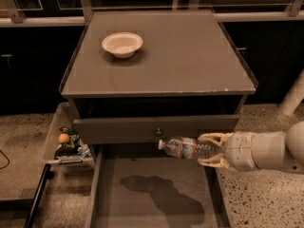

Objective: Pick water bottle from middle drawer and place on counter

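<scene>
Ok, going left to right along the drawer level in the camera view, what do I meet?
Side bin of snacks → water bottle, held over the middle drawer → gripper, closed on the water bottle's right end.

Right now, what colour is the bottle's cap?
White cap, camera view. The end effector holds the bottle sideways above the open drawer.

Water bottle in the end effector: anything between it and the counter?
Yes. The end effector holds the water bottle over the middle drawer, below the level of the counter. The upper drawer front and the counter's front rim lie between them, so it likely must rise first. The bowl sits back left, off that path.
</scene>
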### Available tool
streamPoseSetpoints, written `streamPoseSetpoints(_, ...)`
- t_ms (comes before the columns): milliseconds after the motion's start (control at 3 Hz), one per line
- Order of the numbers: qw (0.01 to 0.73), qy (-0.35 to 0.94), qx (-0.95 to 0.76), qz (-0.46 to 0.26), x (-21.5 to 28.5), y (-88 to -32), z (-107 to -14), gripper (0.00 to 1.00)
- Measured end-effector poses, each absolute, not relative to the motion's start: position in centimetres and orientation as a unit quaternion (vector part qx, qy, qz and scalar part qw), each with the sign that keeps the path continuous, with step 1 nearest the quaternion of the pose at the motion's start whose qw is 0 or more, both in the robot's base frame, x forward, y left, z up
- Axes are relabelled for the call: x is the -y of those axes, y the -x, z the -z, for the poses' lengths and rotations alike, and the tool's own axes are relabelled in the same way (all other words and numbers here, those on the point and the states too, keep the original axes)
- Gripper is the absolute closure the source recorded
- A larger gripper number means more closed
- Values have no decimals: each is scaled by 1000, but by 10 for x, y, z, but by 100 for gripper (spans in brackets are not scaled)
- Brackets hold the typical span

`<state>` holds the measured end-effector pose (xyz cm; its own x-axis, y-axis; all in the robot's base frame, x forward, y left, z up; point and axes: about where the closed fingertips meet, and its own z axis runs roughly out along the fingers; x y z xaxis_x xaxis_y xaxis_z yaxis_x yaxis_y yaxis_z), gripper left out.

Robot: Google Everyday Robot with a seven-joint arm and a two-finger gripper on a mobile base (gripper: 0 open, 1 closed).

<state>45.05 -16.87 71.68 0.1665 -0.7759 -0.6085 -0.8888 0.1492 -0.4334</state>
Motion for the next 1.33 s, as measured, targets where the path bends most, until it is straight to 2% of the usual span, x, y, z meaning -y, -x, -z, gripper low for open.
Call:
streamPoseSetpoints(333, 407, 681, -608, -31, 157, -453, -785, 100)
streamPoseSetpoints(667, 415, 703, -578, 13, 143, -480, -860, 100)
streamPoseSetpoints(1333, 422, 700, -576, 15, 144, -487, -865, 100)
